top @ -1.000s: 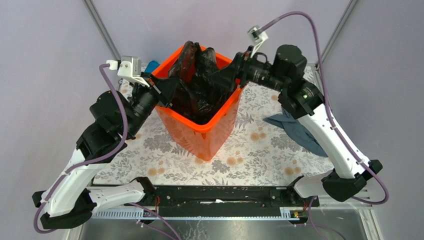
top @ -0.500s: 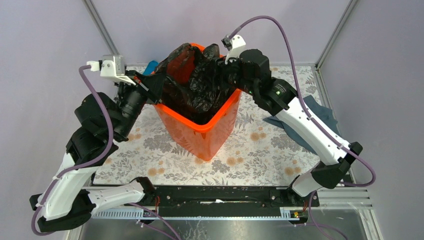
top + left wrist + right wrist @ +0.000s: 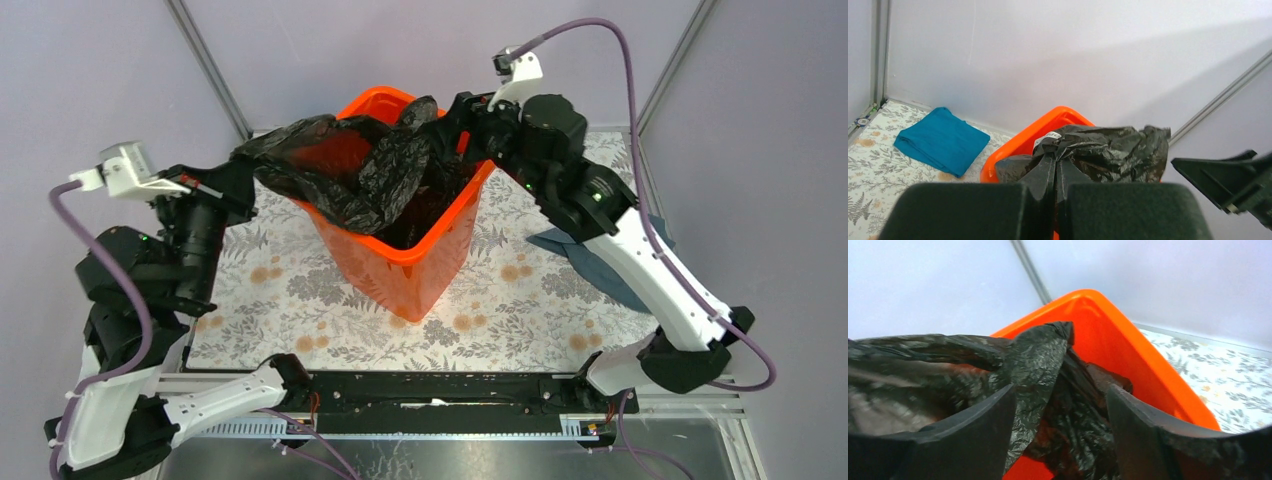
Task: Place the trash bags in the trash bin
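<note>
The black trash bag (image 3: 360, 175) lies partly inside the orange trash bin (image 3: 405, 265) and is drawn out over its left rim. My left gripper (image 3: 238, 172) is left of the bin, shut on the bag's edge. In the left wrist view the gripper (image 3: 1055, 167) pinches a pleat of the bag (image 3: 1108, 152) in front of the bin (image 3: 1023, 142). My right gripper (image 3: 455, 115) hangs open over the bin's far right rim. In the right wrist view that gripper (image 3: 1060, 390) has its jaws wide apart, with the bag (image 3: 1068, 410) crumpled below and between them inside the bin (image 3: 1128, 352).
A grey-blue cloth (image 3: 600, 265) lies on the floral mat (image 3: 500, 300) under my right arm. A folded teal cloth (image 3: 940, 140) sits at the back left near the wall. Metal frame posts (image 3: 205, 65) stand at the back corners.
My left gripper has pulled away to the left, stretching the bag out over the bin's left rim. My right gripper went in over the bin, then drew back up toward the far right rim.
</note>
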Motion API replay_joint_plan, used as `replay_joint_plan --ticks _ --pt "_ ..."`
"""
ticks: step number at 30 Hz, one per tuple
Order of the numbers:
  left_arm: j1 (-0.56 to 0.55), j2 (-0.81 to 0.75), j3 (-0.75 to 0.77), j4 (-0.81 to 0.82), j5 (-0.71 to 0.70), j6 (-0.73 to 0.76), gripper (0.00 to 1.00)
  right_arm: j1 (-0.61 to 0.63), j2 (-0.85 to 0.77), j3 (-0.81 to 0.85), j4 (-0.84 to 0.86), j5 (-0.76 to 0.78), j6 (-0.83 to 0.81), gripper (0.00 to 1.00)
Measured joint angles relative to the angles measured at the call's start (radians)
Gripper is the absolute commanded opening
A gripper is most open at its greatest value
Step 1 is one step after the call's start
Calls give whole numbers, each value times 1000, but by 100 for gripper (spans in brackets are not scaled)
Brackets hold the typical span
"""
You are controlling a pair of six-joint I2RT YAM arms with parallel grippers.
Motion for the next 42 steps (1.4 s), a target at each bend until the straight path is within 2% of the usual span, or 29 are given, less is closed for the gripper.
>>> replay_joint_plan --ticks 4,7,9,14,21,24,27,34,42 --pt "0 -24 0 12 -20 -5 0 0 -59 -31 23 -81 73 76" --pt "0 -22 0 13 -21 -4 0 -1 -76 -80 56 -161 166 82" --pt "0 -19 0 13 -21 -4 0 -1 -76 -121 80 -206 225 82" --pt "0 -19 0 13 -21 -4 0 -4 -64 -238 139 -298 360 70" --pt "0 -5 0 11 -30 -3 0 -59 -15 -247 286 -402 470 31" --pt "0 23 13 -20 -67 -2 0 -95 -17 -247 313 -438 490 13" --pt "0 82 46 -73 -119 -5 0 -113 -45 -248 284 -464 487 0" --pt "0 155 27 -173 -163 -28 0 -159 -214 -246 65 -461 404 0" --pt "0 65 -48 -252 -161 -95 0 -162 -439 -383 -43 -435 358 0"
